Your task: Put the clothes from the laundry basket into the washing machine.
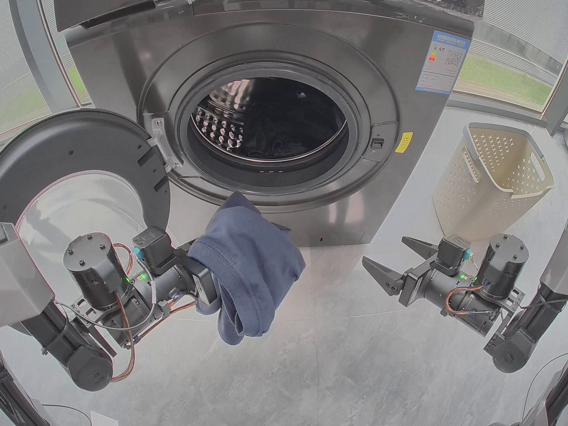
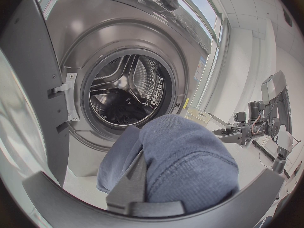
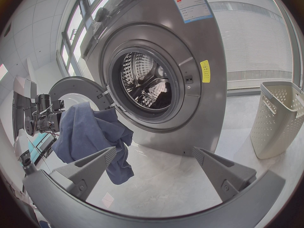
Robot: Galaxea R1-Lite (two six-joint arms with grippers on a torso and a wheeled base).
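Carrying step: left gripper [image 2: 158, 171] clenched on blue garment [image 1: 251, 267], hanging just below the washer [image 1: 378, 60] opening, door [image 1: 71, 149] swung open. Right gripper [image 1: 384, 251] spread, empty, near basket [image 1: 497, 178]. Next, prob.: lift garment fwd into drum, then release.

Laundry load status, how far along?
Done: door open, dark clothes already in the drum. In hand: left gripper holds a blue garment below the opening. Remaining: push it in; the laundry basket shows no clothes, though its bottom is hidden; right gripper open, empty.
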